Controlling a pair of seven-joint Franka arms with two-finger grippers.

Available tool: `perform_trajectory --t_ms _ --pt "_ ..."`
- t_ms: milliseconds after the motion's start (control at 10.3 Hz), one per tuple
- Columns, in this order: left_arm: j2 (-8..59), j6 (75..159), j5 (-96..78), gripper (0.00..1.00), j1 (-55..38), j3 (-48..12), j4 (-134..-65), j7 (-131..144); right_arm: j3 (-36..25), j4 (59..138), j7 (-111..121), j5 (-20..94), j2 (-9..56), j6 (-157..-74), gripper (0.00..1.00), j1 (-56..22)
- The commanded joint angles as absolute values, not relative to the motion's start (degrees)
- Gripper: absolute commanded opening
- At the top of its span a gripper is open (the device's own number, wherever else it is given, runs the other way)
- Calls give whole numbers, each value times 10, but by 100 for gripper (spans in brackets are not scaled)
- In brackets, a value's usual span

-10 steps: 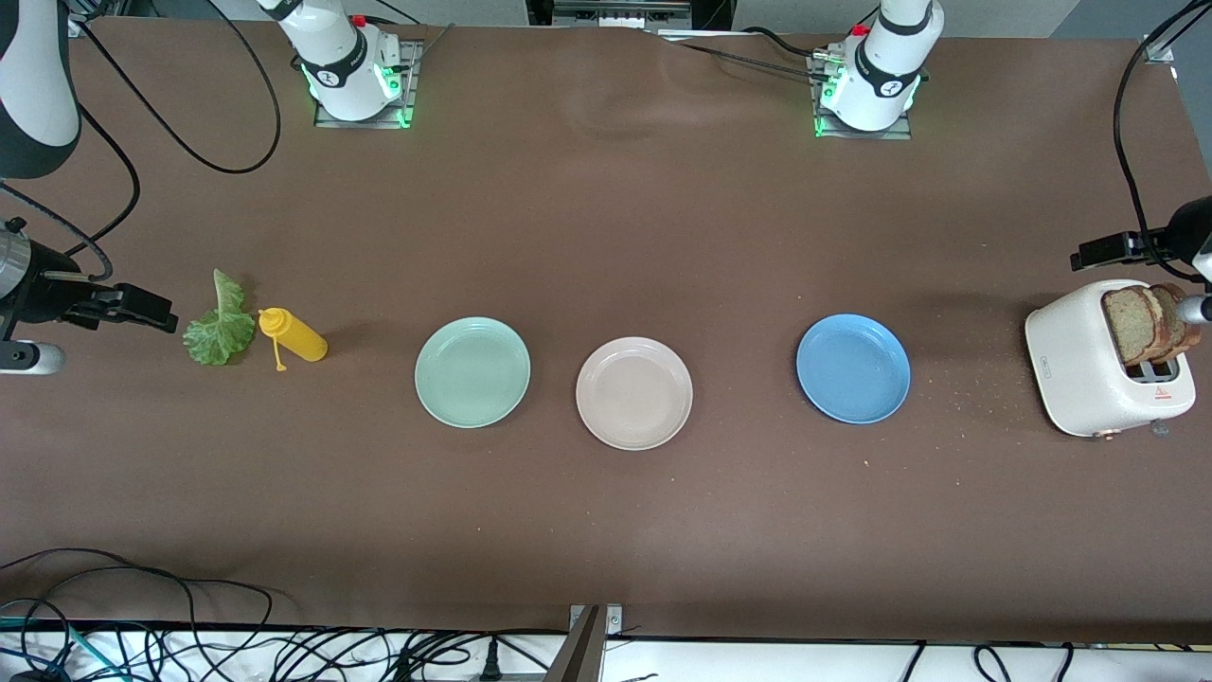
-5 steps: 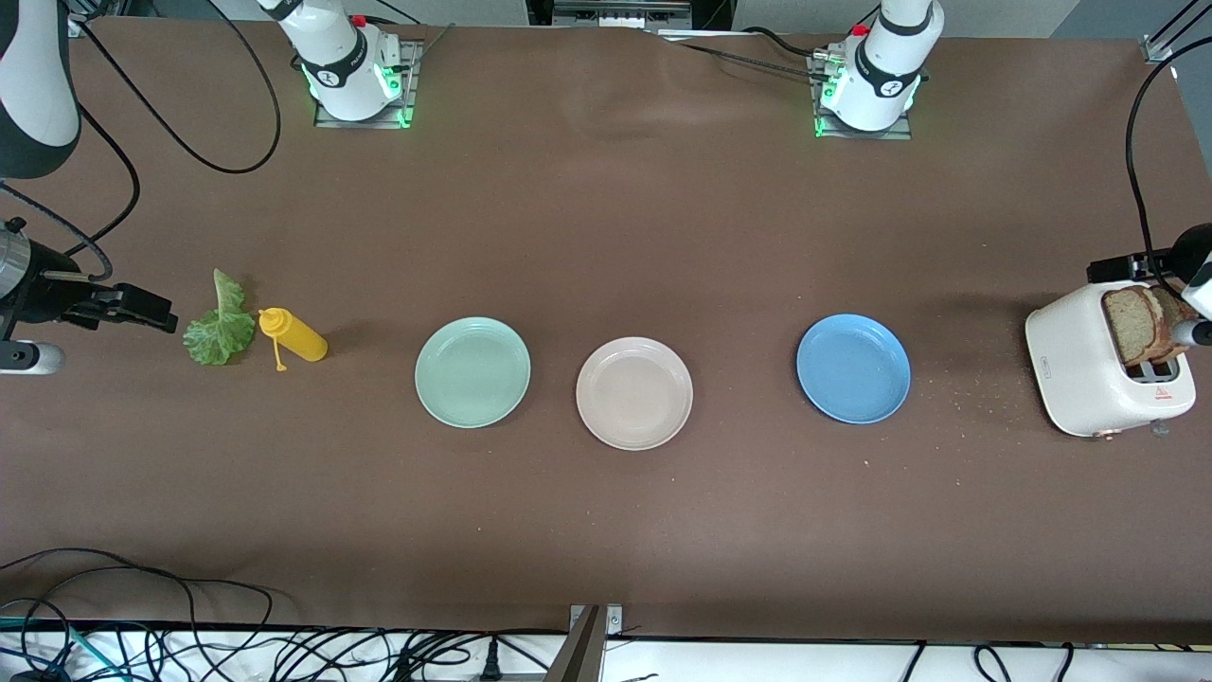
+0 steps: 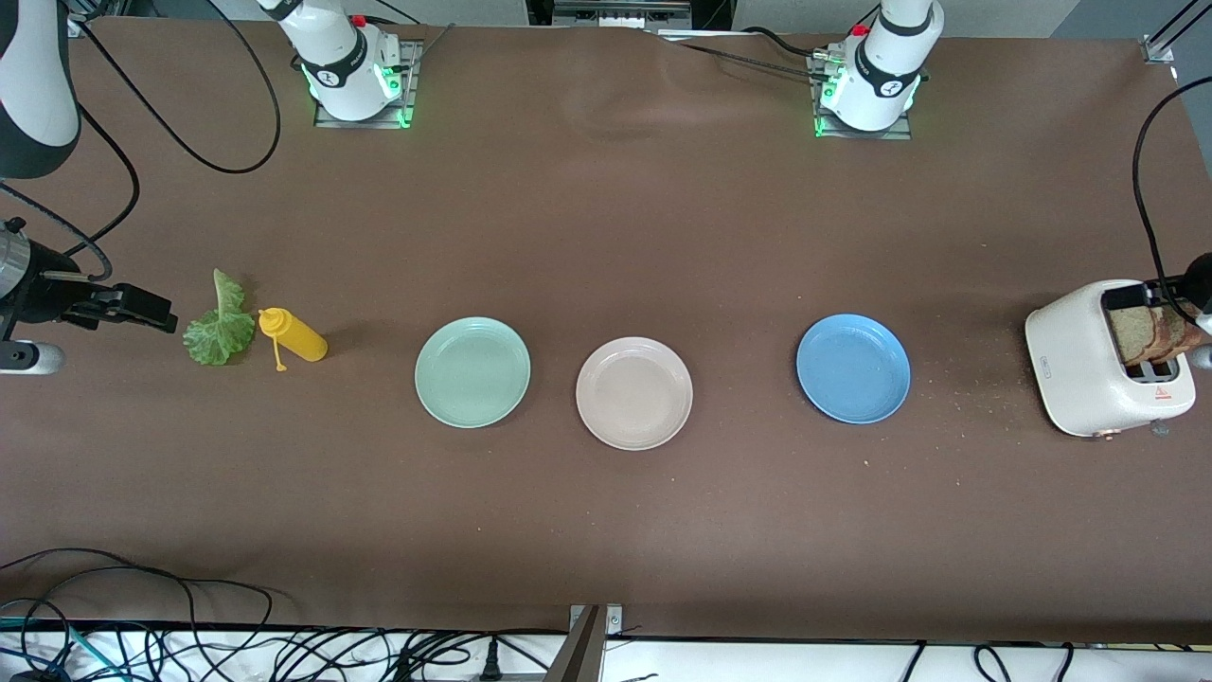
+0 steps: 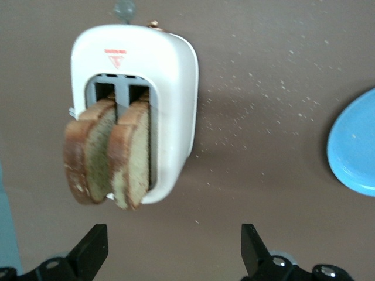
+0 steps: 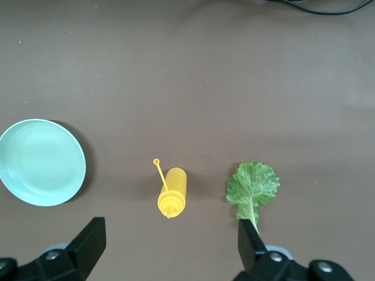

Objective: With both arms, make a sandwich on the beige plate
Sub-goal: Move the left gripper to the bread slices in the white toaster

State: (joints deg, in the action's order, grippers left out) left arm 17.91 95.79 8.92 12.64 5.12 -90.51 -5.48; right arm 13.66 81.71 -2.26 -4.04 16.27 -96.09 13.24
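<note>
The beige plate (image 3: pixel 633 392) lies bare mid-table between two other plates. No assembled sandwich is in view. Two brown bread slices (image 4: pixel 88 155) (image 4: pixel 132 153) stand in a white toaster (image 3: pixel 1089 365) at the left arm's end of the table. A green lettuce leaf (image 3: pixel 220 327) lies flat at the right arm's end. My left gripper (image 4: pixel 174 247) hangs open and empty over the table beside the toaster. My right gripper (image 5: pixel 170 243) hangs open and empty over the table by the lettuce (image 5: pixel 253 186).
A mint-green plate (image 3: pixel 472 371) and a blue plate (image 3: pixel 853 368) flank the beige one. A yellow squeeze bottle (image 3: pixel 295 337) lies on its side beside the lettuce. Crumbs dot the table between toaster and blue plate. Cables run along the table's near edge.
The left arm's hand has drifted toward its end of the table and now sits mostly past the front view's edge. The right arm and the table's things have not moved.
</note>
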Motion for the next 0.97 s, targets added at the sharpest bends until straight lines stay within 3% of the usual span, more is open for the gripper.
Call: perform_trajectory --t_ms 0,876 --pt "192 996 101 100 163 45 -894 -70 141 803 -28 -48 169 -954 100 134" --pt "197 1100 93 100 156 44 -965 -33 141 803 -28 -48 169 -954 100 134"
